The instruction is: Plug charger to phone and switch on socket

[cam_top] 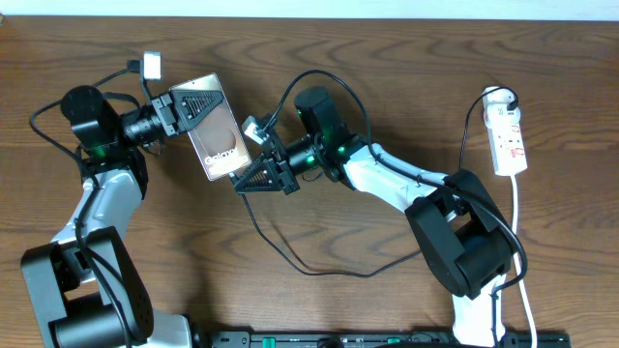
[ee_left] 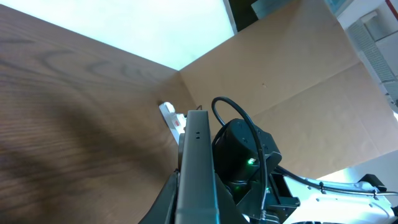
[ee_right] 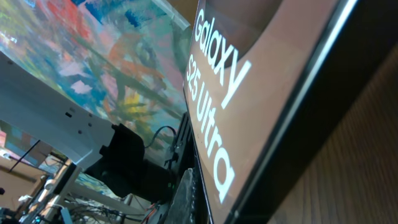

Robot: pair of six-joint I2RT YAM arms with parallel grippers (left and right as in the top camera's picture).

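Across the overhead view spreads a dark, wood-grained desk [cam_top: 319, 39]. The phone [cam_top: 221, 140], a flat bronze-brown slab, sits left of centre. At its upper end the left gripper [cam_top: 198, 108] has its fingers pinching the phone, its arm folded back below-left of it. By the phone's lower right corner the right gripper [cam_top: 242, 187] has its fingers pressed together on the end of the charger [cam_top: 290, 263], whose thin black cable loops away below. The white socket [cam_top: 510, 140] lies far right of the phone.

From the left wrist, the phone [ee_left: 198, 168] shows edge-on, a grey metal rim. Just beyond it is the socket [ee_left: 171, 118], and behind that a brown cardboard wall [ee_left: 298, 81].

From the right wrist, the phone [ee_right: 261, 81] fills about half the frame, glossy with white lettering. Wood grain [ee_right: 354, 174] runs to its right and a blurred colourful backdrop [ee_right: 93, 62] lies to its left.
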